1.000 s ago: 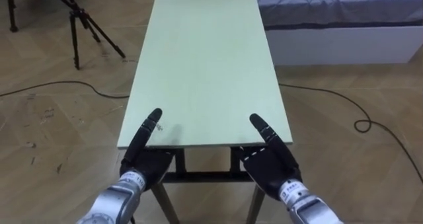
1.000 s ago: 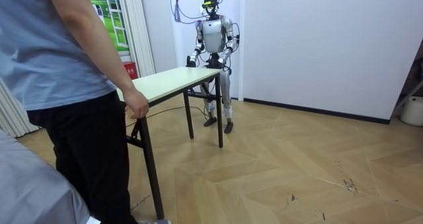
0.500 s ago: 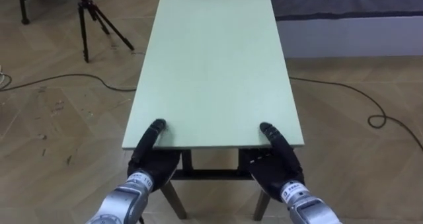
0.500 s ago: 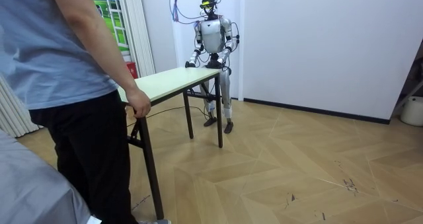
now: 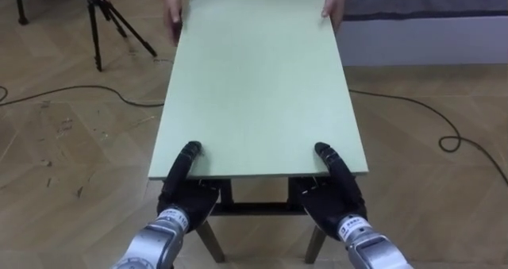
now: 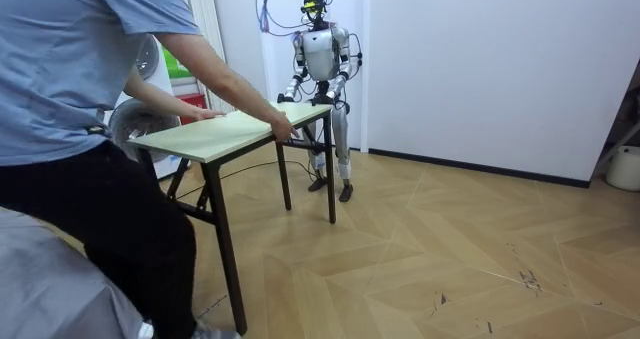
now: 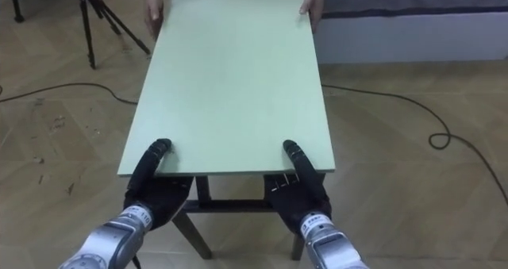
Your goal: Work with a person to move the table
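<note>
Table point(image 5: 258, 86) with a pale green top and dark legs, seen lengthwise from the robot's head. The near short end is held by both robot hands. The left hand point(image 5: 185, 196) is placed at the near left corner and the right hand point(image 5: 335, 197) at the near right corner. On each, the thumb is laid over the top surface and the palm is set below the edge, so that the edge is pinched between them. The table is also held by a person, whose hands point(image 5: 332, 9) are seen on the two long edges around the middle of the table's length.

In the room view the table is shown standing with its legs on the wooden floor point(image 6: 450, 259). The robot is shown upright at the end of the table nearer the white wall point(image 6: 480, 59). The person point(image 6: 70, 129) is bent forward over the opposite end, with one hand at each long edge. A tripod point(image 5: 103, 19) is seen on the floor to the left of the table, and a bed point(image 5: 429, 15) to the right of its far end.
</note>
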